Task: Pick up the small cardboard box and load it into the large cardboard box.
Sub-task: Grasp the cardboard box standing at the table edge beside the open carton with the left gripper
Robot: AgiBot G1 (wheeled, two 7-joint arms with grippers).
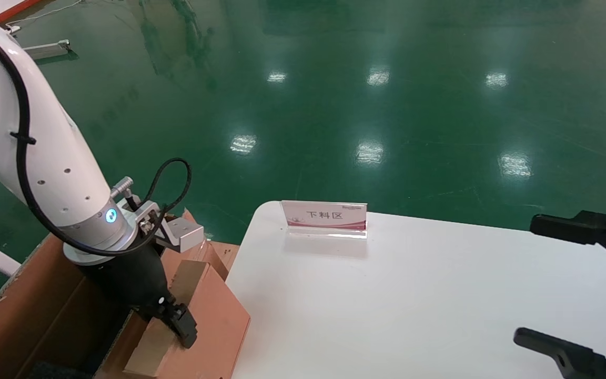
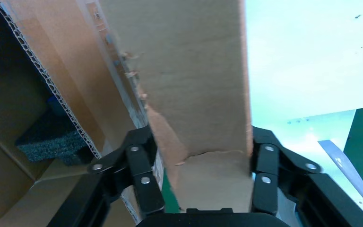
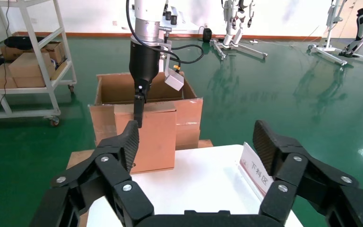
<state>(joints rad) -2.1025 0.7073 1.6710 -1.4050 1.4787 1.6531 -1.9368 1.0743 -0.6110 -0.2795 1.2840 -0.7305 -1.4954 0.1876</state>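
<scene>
- The left gripper [image 1: 179, 326], a black two-fingered claw on the white left arm, is closing around the small cardboard box [image 1: 198, 316], an oblong reddish-brown carton with a wide pale tan tape strip along its top.
- In the left wrist view the small cardboard box [image 2: 198, 94] fills the gap between the two black fingers [image 2: 142, 175], one on each side of it.
- The small cardboard box stands on the table next to the large cardboard box [image 1: 45, 310], a big reddish-brown corrugated carton with tall flaps, just beside the rounded left edge of the white table [image 1: 440, 295].
- In the right wrist view the small cardboard box [image 3: 153, 137] stands in front of the large cardboard box [image 3: 113, 90], whose flaps stand open around it.
- Dark foam [image 2: 52, 139] lies inside the large cardboard box.
- The right gripper [image 1: 571, 287], also black, hovers over the right side of the table with its fingers spread wide apart and nothing between them.
- A small clear sign holder with a white and pink card [image 1: 325, 217] stands on the far edge of the table.
- The floor [image 1: 387, 105] is glossy green.
</scene>
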